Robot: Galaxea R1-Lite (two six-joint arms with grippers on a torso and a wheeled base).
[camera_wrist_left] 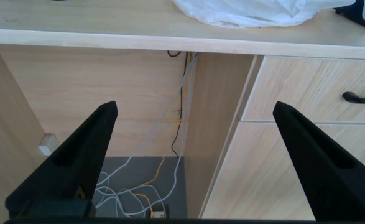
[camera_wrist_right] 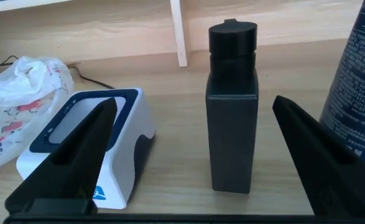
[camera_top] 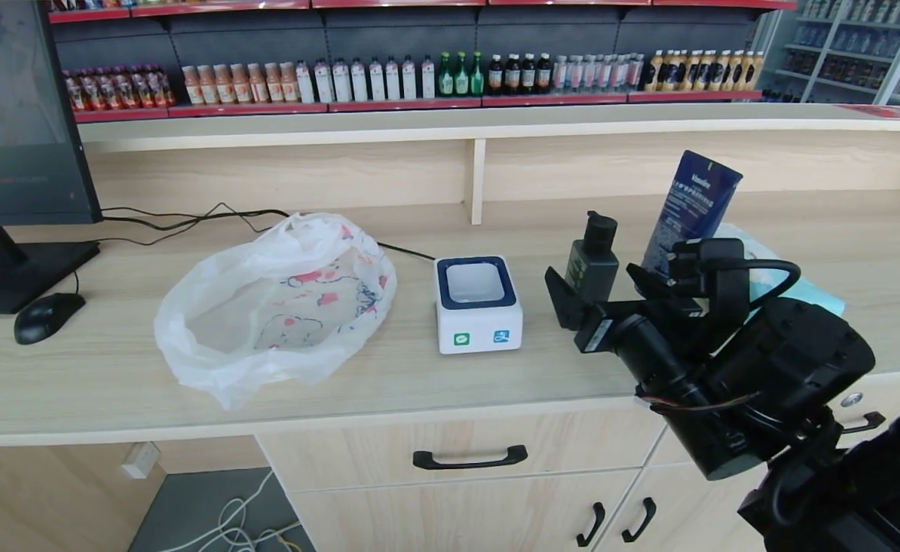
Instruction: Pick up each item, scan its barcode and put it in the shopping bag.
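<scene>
1. R gripper (camera_wrist_right: 194, 104): jaws wide open, holding nothing. It sits low over the counter (camera_top: 113, 368), to the right of the scanner (camera_top: 477, 303).
2. Dark bottle (camera_wrist_right: 232, 130): square body w/ round cap, upright on the counter. In the R wrist view it's framed by the two fingers (camera_wrist_right: 76, 155) and just ahead of the tips. There's a gap on both sides, no contact seen.
3. Blue tube (camera_top: 693, 201): standing upright just beside the bottle, on its right and a bit further back. Not touched by the gripper.
4. Shopping bag (camera_top: 277, 303): white plastic w/ red and blue print, lying crumpled on the counter left of the scanner w/ its mouth open toward the front edge. Can't tell if anything's inside.
5. Scanner: white box w/ blue-rimmed window facing up, between the bag and the bottle, apart from both.
6. L gripper (camera_wrist_left: 194, 106): jaws wide open, empty. It's in front of the counter's front edge, facing the cabinet front, w/ cables (camera_wrist_left: 138, 186) on the floor beneath.
7. Far left on the counter: monitor (camera_top: 21, 115) and mouse (camera_top: 47, 316).
</scene>
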